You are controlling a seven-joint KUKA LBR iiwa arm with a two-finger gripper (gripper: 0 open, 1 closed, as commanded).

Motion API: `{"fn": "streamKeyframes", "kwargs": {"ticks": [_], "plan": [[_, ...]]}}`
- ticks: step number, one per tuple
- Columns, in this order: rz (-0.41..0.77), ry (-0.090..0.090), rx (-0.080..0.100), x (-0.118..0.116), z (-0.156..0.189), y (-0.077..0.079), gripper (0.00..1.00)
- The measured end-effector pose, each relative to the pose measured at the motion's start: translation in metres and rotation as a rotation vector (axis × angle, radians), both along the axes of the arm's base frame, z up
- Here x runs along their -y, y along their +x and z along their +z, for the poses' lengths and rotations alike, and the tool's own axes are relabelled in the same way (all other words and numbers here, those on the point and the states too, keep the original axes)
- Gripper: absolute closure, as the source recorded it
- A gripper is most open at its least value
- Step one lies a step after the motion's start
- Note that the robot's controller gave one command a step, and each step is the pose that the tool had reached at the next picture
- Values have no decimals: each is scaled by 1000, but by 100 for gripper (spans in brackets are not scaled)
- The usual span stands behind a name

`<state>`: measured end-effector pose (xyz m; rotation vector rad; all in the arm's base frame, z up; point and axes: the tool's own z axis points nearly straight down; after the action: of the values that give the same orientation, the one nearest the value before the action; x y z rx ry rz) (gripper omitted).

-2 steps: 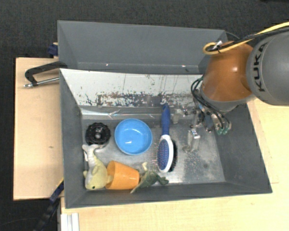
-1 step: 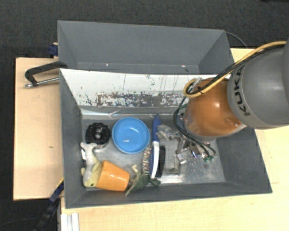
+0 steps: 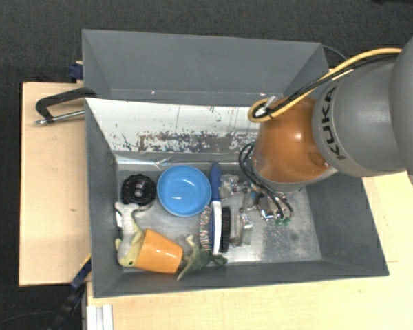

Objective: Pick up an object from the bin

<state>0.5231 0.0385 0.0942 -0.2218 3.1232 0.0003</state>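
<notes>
Just left of the hand (image 3: 246, 216) lies a blue-handled brush (image 3: 218, 227)

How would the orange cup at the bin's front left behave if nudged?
Lying on its side, the orange cup would probably roll, curving since it tapers. It looks like light plastic, likely easy to lift. The white toy beside it may stop it.
</notes>
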Motion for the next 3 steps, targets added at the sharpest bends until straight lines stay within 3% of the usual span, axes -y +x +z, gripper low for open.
{"fn": "streamKeyframes", "kwargs": {"ticks": [1, 2, 3], "plan": [[-152, 3, 5, 2, 75, 64, 0], [-101, 0, -7, 16, 77, 56, 0], [137, 0, -12, 7, 19, 73, 0]]}}
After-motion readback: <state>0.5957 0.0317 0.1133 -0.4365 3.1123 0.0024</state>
